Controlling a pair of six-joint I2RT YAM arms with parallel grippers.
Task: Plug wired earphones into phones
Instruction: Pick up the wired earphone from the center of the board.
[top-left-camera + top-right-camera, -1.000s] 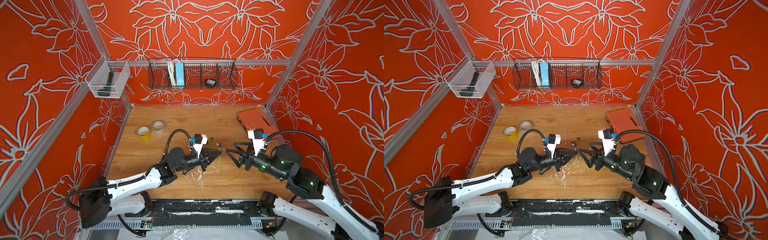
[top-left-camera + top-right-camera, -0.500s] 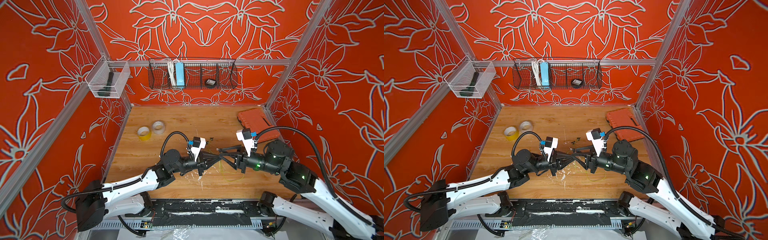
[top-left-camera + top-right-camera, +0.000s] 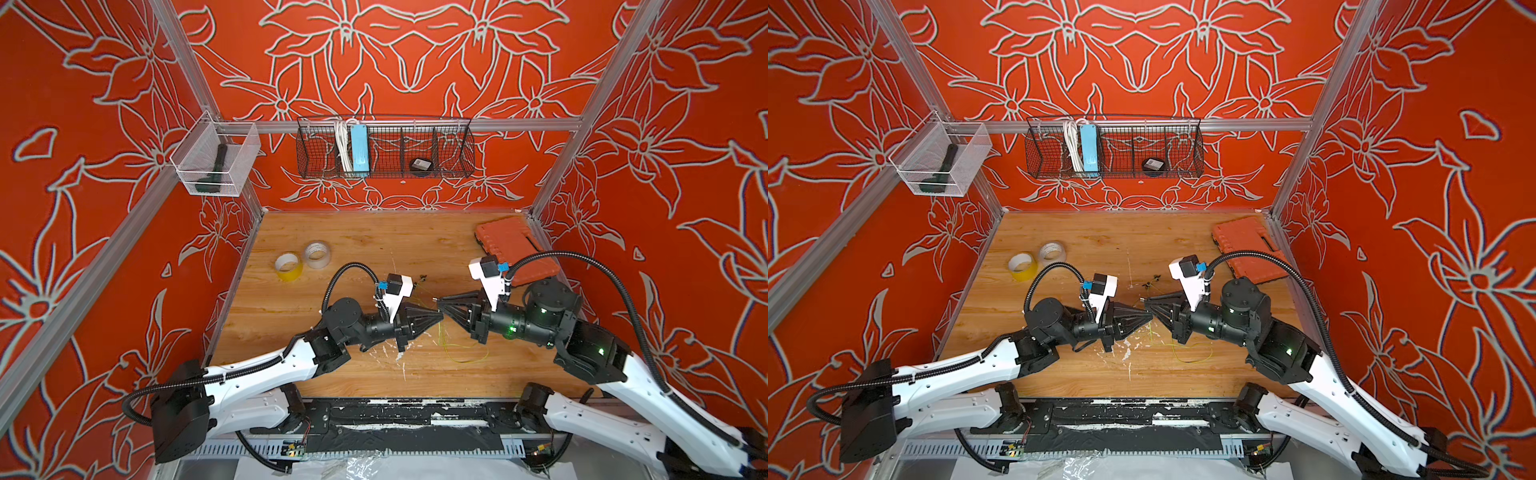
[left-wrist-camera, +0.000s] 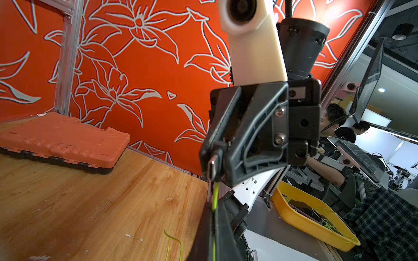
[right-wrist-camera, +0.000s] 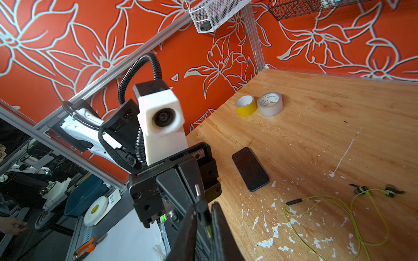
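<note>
A: Where do the end effectors stand?

B: In both top views they meet tip to tip above the desk (image 3: 332, 232), well apart from the yellow tape (image 3: 289, 274), on its side toward the case (image 3: 513, 249). The left end effector (image 3: 440, 318) is pressed together on the cable of the earphones (image 3: 461, 358). The left wrist view shows that yellow-green cable running between its fingers (image 4: 224, 237). The right end effector (image 3: 440, 303) is clamped on the plug (image 4: 212, 166), whose metal tip pokes out.

A: And the phone?

B: Only the right wrist view shows it. The phone (image 5: 250, 169) lies flat on the desk, screen up, near the yellow tape. I cannot find it in the top views.

A: The rest of the earphones?

B: The same view has the inline piece (image 5: 294, 201) and the two earbuds (image 5: 359, 189) on the desk, both farther from the yellow tape than the phone, with loose loops of cable around them.

A: What does the left wrist view add?

B: A close look at the case, lying flat across the desk from the yellow tape. Outside the cell it shows a yellow tray (image 4: 291, 213) holding more yellow-green cable. The right wrist view shows neither.

A: Any writing?

B: The grey tape (image 5: 271, 108), just beside the yellow tape, has print inside its core, too small to read. Nothing else is legible.
</note>
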